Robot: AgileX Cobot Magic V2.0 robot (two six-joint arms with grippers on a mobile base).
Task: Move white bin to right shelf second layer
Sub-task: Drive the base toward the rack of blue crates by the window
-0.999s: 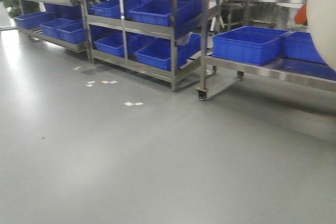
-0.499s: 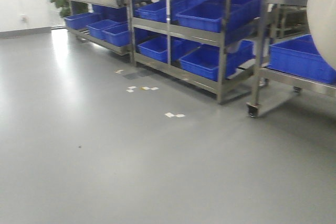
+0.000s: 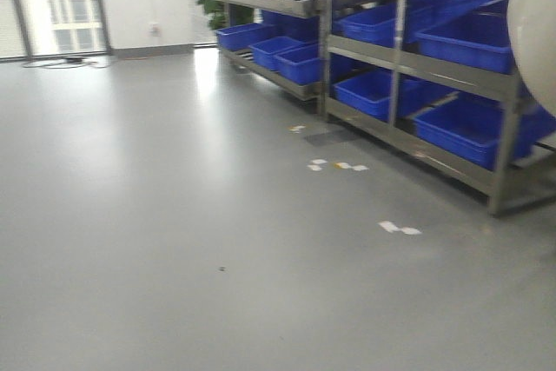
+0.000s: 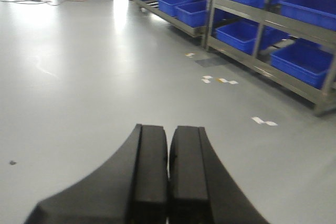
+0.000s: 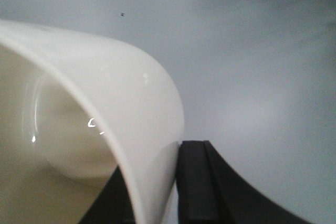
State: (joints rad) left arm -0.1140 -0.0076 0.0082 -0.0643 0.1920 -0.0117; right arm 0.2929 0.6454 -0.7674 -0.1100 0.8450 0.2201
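White bin is pinched by its wall in my right gripper; my left gripper is pressed together over grey floor.

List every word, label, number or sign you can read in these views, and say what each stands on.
No text can be read in any view.
white bin: plain glossy walls, no label showing.
blue crates: no markings visible; the picture is blurred.
white floor markers: too small to tell whether anything is printed on them.
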